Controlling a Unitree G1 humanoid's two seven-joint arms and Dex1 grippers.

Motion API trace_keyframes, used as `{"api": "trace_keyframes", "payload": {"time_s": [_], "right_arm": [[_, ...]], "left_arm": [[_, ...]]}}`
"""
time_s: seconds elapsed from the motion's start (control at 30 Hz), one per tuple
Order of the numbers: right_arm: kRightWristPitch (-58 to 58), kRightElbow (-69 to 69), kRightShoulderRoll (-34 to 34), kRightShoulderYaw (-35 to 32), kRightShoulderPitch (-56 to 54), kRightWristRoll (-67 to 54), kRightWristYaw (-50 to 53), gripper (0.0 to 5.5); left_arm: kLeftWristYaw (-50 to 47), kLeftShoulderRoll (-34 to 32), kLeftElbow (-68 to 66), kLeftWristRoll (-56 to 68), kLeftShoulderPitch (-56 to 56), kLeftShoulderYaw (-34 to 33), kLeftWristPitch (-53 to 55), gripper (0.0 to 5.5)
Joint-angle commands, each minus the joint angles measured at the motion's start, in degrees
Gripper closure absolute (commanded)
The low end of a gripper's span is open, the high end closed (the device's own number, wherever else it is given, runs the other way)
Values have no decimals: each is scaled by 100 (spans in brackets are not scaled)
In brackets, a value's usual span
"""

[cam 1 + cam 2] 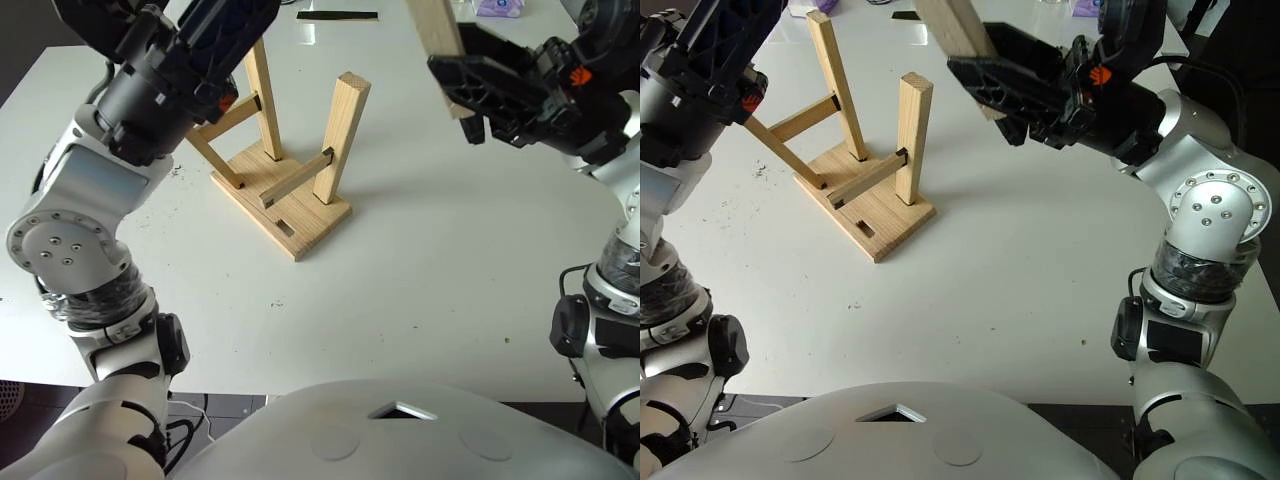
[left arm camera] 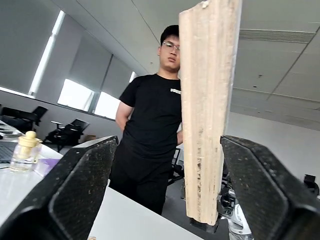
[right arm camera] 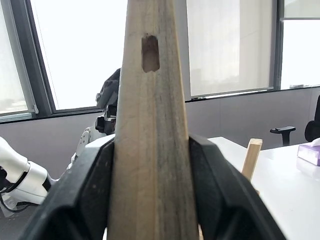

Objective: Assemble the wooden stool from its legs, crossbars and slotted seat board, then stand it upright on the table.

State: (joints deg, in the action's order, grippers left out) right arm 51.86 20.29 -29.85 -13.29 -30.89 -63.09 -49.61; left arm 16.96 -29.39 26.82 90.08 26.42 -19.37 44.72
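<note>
Right claw clamped on loose leg, top cropped; left claw agape and empty.

Open table: the white tabletop lies bare near and right of the flat slotted wooden seat board.
Over the board: upright pale wooden legs and thin wooden crossbars fence it; its near corner stands free.
Left: the black-and-white left arm overhangs the board's left side.
Far right: the black right gripper holds a loose wooden leg aloft.
</note>
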Motion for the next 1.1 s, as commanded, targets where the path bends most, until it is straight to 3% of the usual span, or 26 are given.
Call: {"api": "trace_keyframes", "payload": {"time_s": [0.03, 0.3, 0.7, 0.83, 1.1], "right_arm": [[80, 9, -221, 149, 49, -90, -215, 347], [-27, 36, -413, 545, 435, 130, -683, 347], [75, 143, -495, 431, 811, -280, -553, 347], [25, 216, -544, 567, 889, -140, -652, 347], [92, 109, -537, 554, 787, -260, -543, 347]], "left_arm": [[256, -347, -45, 437, 156, 238, 322, 169], [724, -485, -536, 376, 676, 693, 509, 169], [1105, -478, -719, 125, 818, 554, 349, 169], [1166, -463, -763, 92, 961, 595, 355, 188], [1292, -456, -684, -40, 946, 679, 417, 314]]}}
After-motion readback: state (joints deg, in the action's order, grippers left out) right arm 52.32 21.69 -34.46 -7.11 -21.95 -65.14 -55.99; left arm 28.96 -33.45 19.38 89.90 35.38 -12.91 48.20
